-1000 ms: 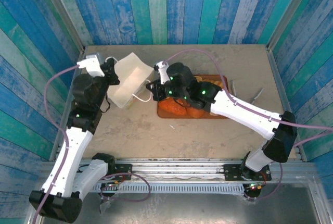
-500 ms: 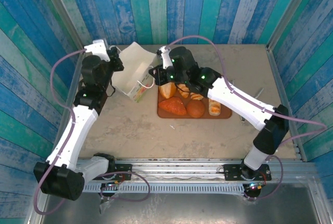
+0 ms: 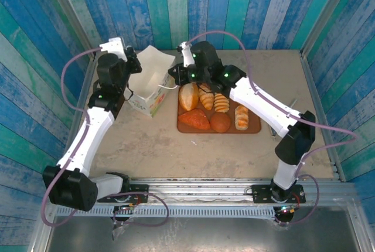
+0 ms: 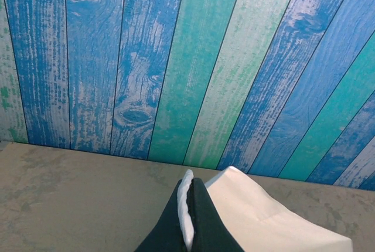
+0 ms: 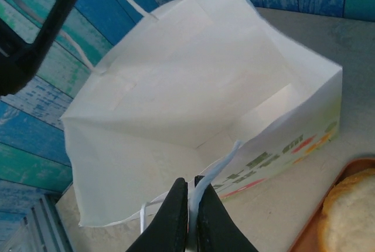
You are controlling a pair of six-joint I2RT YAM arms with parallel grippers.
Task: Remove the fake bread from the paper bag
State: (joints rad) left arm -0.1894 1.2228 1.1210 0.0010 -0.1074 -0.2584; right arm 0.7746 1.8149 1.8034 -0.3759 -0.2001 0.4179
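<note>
Top external view: holds the paper bag with its mouth spread wide at the far left of the table, pulled between two claws. Grips its left cord handle with the left gripper and its right cord handle with the right gripper. Shows the fake bread just right of the bag and outside it, six pieces laid on a brown tray.

Left wrist view: clamps the bag's white cord handle, dark fingers pressed together with the cord pinched between them. Faces blue and green wall planks beyond the tabletop.

Right wrist view: pinches the white cord handle, fingers squeezed together on it. Looks into the bag's white inside, with coloured print on the side wall at the lower right. Catches one pale roll on the tray's corner at the bottom right edge.
</note>
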